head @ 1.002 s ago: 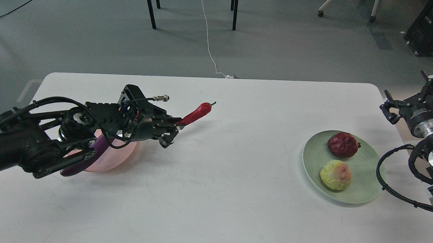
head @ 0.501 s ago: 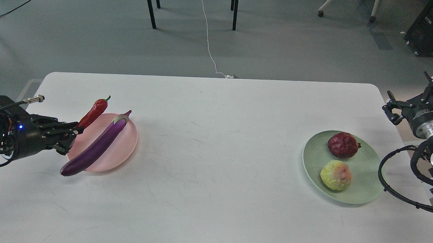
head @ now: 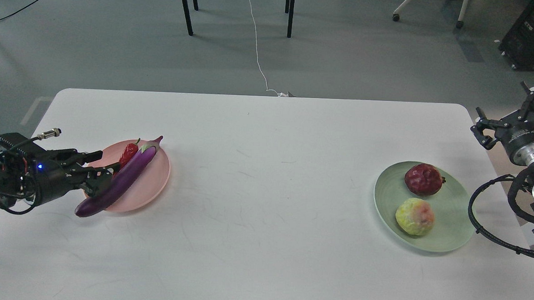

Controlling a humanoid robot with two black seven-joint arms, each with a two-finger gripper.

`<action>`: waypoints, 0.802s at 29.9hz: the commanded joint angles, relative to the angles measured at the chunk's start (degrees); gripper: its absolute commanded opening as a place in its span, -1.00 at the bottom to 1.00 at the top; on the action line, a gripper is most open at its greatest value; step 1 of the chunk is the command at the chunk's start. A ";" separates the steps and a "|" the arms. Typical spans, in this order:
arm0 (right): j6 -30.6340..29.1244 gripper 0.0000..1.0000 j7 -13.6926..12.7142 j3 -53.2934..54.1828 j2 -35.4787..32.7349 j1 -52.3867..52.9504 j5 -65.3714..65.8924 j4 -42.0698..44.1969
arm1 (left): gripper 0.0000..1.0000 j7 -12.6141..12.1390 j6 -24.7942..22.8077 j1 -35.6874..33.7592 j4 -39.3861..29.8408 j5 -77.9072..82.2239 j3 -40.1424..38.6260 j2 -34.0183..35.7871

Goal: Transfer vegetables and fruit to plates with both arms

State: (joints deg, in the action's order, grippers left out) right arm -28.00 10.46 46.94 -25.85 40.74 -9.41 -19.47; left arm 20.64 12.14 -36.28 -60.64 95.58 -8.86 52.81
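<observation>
The purple eggplant [head: 122, 181] lies slantwise across the pink plate [head: 154, 181] at the table's left, its lower end hanging over the near rim. The red chili pepper [head: 129, 153] rests on the plate just behind the eggplant. My left gripper [head: 105, 163] is at the plate's left rim, fingers spread, right next to the chili's lower end and holding nothing. The green plate [head: 454, 208] at the right holds the dark red fruit [head: 423, 179] and the yellow-green fruit [head: 414, 216]. My right gripper [head: 514, 116] is open and empty, beyond the table's right edge.
The white table [head: 265, 190] is bare between the two plates. A black cable loop [head: 476, 217] of the right arm hangs by the green plate's right rim. Chair legs [head: 187, 11] and a white cord [head: 257, 55] are on the floor behind.
My left arm swung from the table's middle back to the pink plate with the chili, then lowered it and opened. The chili now lies on the plate. The right arm barely moved.
</observation>
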 commanded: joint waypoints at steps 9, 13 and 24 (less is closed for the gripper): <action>0.00 0.98 0.00 2.00 0.79 1.88 -0.26 0.40 | 0.96 0.02 -0.01 -8.28 1.04 -42.72 -4.04 -5.69; 0.00 0.97 -0.09 7.27 0.97 2.33 -0.70 0.22 | 0.96 0.37 -0.45 -8.28 2.97 -54.08 -10.45 -10.43; 0.00 0.95 -0.88 5.63 0.09 6.19 -0.43 -0.83 | 0.96 0.37 -9.66 -8.28 11.23 -68.93 -32.16 -25.29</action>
State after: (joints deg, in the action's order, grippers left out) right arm -28.00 10.14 55.10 -25.45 44.78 -9.99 -20.36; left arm 21.01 7.91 -44.72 -50.62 31.57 -35.19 28.86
